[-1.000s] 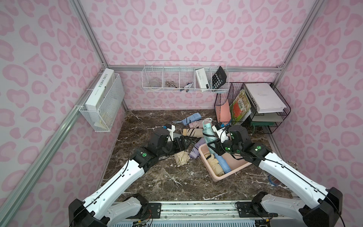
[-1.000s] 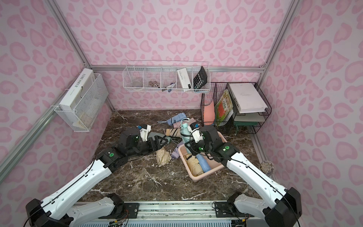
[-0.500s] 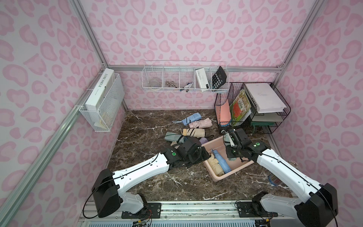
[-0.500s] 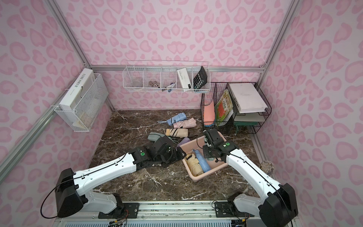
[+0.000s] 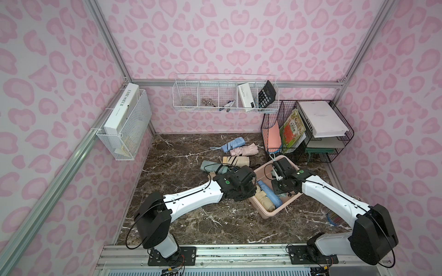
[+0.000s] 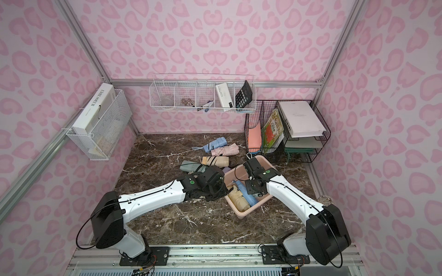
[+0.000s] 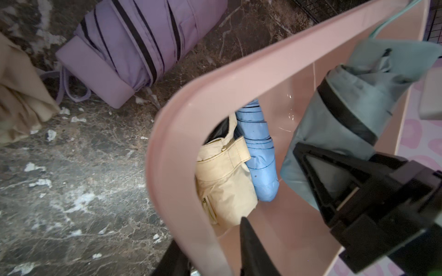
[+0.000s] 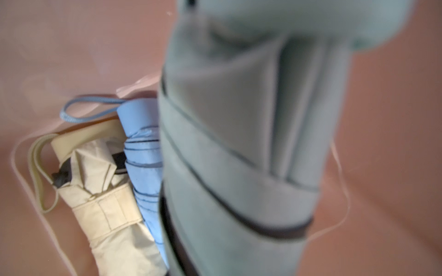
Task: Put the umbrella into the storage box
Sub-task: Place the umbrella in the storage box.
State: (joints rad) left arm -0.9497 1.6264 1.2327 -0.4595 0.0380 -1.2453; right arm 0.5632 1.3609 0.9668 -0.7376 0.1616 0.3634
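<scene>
The storage box [image 5: 280,211] [image 6: 248,215] is a pale pink tub on the dark marble, right of centre in both top views. My left gripper [image 5: 251,188] [image 7: 210,236] is closing on its rim [image 7: 215,78], one finger inside the wall and one outside. Over the tub's far half, my right gripper [image 5: 278,176] [image 7: 334,181] is shut on a folded grey-green umbrella [image 7: 334,129] [image 8: 239,143], which hangs down inside. A beige umbrella [image 7: 222,181] [image 8: 107,203] and a blue one [image 7: 258,148] [image 8: 143,167] lie side by side in the tub.
A purple folded umbrella [image 7: 134,47] and a beige cloth cover [image 7: 16,95] lie just outside the box. Several more folded umbrellas [image 5: 235,160] lie behind it. A black wire rack [image 5: 306,133] stands at the back right, close to the tub. White wire baskets [image 5: 224,98] hang on the walls.
My left arm has swung right from the umbrella pile to the box's near-left rim and is closing on it. The right gripper has lowered its umbrella further into the box.
</scene>
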